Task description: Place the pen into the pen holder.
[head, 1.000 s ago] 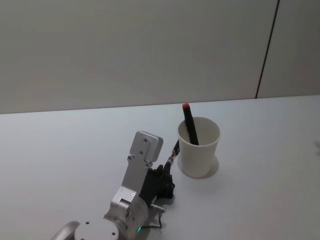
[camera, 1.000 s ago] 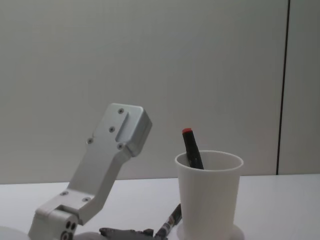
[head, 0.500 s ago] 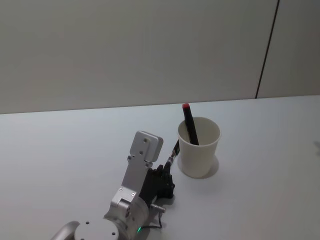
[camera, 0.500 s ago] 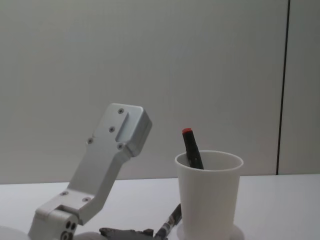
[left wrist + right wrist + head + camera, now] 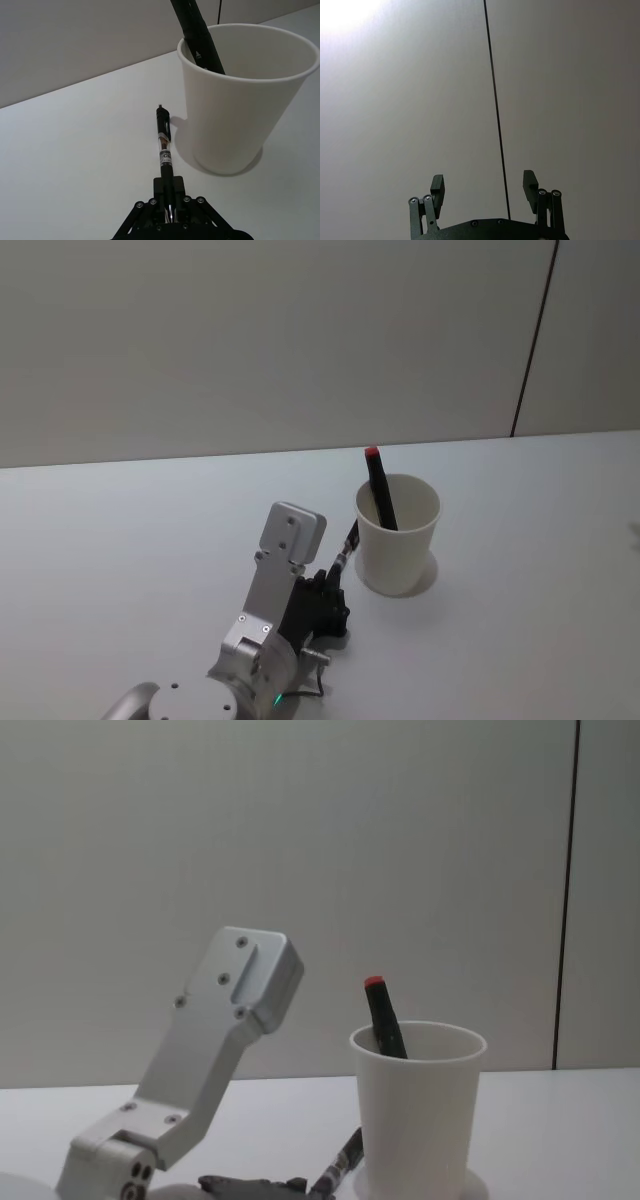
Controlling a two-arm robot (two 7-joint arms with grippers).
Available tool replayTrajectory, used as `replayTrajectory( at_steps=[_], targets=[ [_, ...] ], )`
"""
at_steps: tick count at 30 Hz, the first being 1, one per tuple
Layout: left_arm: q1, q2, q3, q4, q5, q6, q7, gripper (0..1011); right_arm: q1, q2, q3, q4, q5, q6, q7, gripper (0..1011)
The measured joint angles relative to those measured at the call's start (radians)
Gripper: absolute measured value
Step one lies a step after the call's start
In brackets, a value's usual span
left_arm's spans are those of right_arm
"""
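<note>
Left wrist view gives you the step: your left hand (image 5: 169,192) is clenched on the back end of the pen (image 5: 163,145). The pen sits low over the worktop (image 5: 75,150), its far end just beside the pen holder (image 5: 240,100), at the cup's 9 o'clock in the head view. A red-capped marker (image 5: 379,488) already leans inside. The pen is grasped, not yet placed. Next, I judge, you must lift it above the rim, tip it upright and lower it in. Your right hand (image 5: 482,187) is parked, released, facing the wall.
</note>
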Motion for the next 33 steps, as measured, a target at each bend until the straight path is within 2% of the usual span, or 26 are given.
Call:
replayTrajectory(
  at_steps=[9, 21, 28, 33],
  targets=[
    [0.008, 0.012, -0.012, -0.013, 0.010, -0.033, 0.017, 116, 0.000, 0.000, 0.000, 0.000, 0.000, 0.000, 0.000, 1001],
    [0.019, 0.048, -0.047, -0.053, 0.064, -0.094, 0.068, 115, 0.000, 0.000, 0.000, 0.000, 0.000, 0.000, 0.000, 1001],
    [0.025, 0.061, -0.071, -0.073, 0.077, -0.147, 0.113, 115, 0.000, 0.000, 0.000, 0.000, 0.000, 0.000, 0.000, 1001],
    [0.027, 0.064, -0.089, -0.085, 0.080, -0.205, 0.155, 116, 0.000, 0.000, 0.000, 0.000, 0.000, 0.000, 0.000, 1001]
  ],
)
